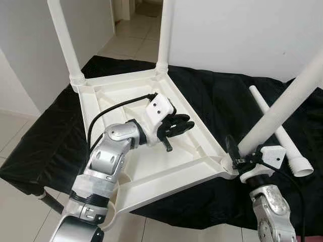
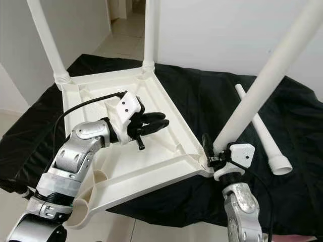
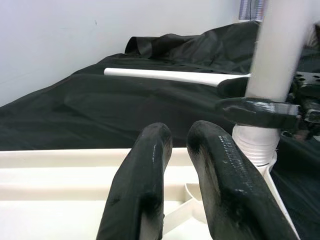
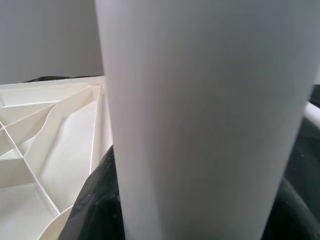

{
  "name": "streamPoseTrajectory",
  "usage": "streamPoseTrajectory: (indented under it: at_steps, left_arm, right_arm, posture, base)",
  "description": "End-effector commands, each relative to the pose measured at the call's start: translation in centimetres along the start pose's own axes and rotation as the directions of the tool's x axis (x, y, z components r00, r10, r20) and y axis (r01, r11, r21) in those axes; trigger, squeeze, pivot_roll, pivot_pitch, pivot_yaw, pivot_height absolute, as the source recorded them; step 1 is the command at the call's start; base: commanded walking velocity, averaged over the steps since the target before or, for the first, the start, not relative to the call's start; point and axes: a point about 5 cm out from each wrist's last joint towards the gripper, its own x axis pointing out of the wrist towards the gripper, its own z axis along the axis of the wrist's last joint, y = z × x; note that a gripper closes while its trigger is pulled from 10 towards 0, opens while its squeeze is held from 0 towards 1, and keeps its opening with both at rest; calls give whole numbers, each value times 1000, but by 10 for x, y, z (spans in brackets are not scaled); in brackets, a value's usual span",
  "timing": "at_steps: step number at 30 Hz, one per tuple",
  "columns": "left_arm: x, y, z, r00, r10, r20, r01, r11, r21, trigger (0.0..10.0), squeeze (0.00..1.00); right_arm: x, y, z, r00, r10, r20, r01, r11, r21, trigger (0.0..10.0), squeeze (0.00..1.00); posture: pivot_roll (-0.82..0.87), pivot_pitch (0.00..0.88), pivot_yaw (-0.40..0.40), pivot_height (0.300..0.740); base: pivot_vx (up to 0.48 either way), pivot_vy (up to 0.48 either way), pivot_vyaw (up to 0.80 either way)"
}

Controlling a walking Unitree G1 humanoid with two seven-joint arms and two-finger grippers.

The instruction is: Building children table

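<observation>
A white plastic table top [image 1: 151,166] lies upside down on a black cloth. Two white legs [image 1: 63,35] [image 1: 165,30] stand upright in its far corners. A third leg [image 1: 287,103] leans out to the right from the near-right corner, and my right gripper [image 1: 241,151] is shut on its base; in the right wrist view that leg [image 4: 200,120] sits between the fingers. A fourth leg [image 1: 280,133] lies loose on the cloth at the right. My left gripper [image 1: 187,124] hovers over the ribbed underside, fingers [image 3: 145,190] slightly apart, holding nothing.
The black cloth [image 1: 45,136] covers a low surface whose front edge drops to a tiled floor [image 1: 20,212]. White walls stand behind and to the left, with a doorway [image 1: 136,15] at the far side. The near-left corner socket [image 2: 81,217] overhangs the cloth's edge.
</observation>
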Motion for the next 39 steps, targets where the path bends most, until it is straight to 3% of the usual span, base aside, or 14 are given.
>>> streamPoseTrajectory:
  at_steps: [1,11,15,16,22,28,31,33,34,39]
  left_arm:
    - [0,8,2,993,121,-4,-121,993,17,10000,0]
    - [0,10,3,992,129,-1,-129,991,21,10000,0]
    - [0,10,3,991,132,-2,-132,991,22,10000,0]
    - [-1,11,2,991,136,-2,-136,990,22,10000,0]
    - [-2,11,2,990,139,-2,-139,990,21,10000,0]
    - [-1,10,2,991,134,-2,-134,991,20,10000,0]
    - [-1,11,2,991,133,-2,-133,991,21,10000,0]
    - [0,11,2,991,133,-2,-133,991,21,10000,0]
    - [-1,11,3,991,131,-3,-131,991,22,10000,0]
    - [-1,11,2,992,128,-5,-128,992,24,10000,0]
  right_arm:
    - [-13,3,-48,955,23,-296,-2,997,72,10000,0]
    - [-9,6,-50,916,130,-379,-145,989,-11,10000,0]
    - [-9,7,-48,919,137,-369,-161,986,-36,10000,0]
    - [-11,9,-46,940,130,-316,-144,989,-19,10000,0]
    - [-16,11,-41,967,64,-246,-55,998,43,10000,0]
    - [-17,7,-36,984,-59,-170,75,993,88,10000,0]
    - [-19,7,-32,990,-63,-123,75,993,95,10000,0]
    - [-22,9,-30,995,-38,-96,43,998,45,10000,0]
    - [-26,16,-26,997,48,-66,-53,996,-78,10000,0]
    - [-31,22,-26,992,109,-66,-117,984,-137,10000,0]
  posture:
    - [-106,0,2,740]
    - [-100,0,-4,740]
    - [-100,0,-4,740]
    - [-95,0,-11,740]
    - [-97,0,-10,740]
    - [-102,0,-6,740]
    - [-102,0,-6,740]
    - [-102,0,-4,740]
    - [-103,0,-1,740]
    - [-104,0,2,740]
  base:
    - [0,0,0]
    - [0,0,0]
    - [0,0,0]
    - [0,0,0]
    - [0,0,0]
    - [0,0,0]
    - [0,0,0]
    - [0,0,0]
    - [0,0,0]
    - [0,0,0]
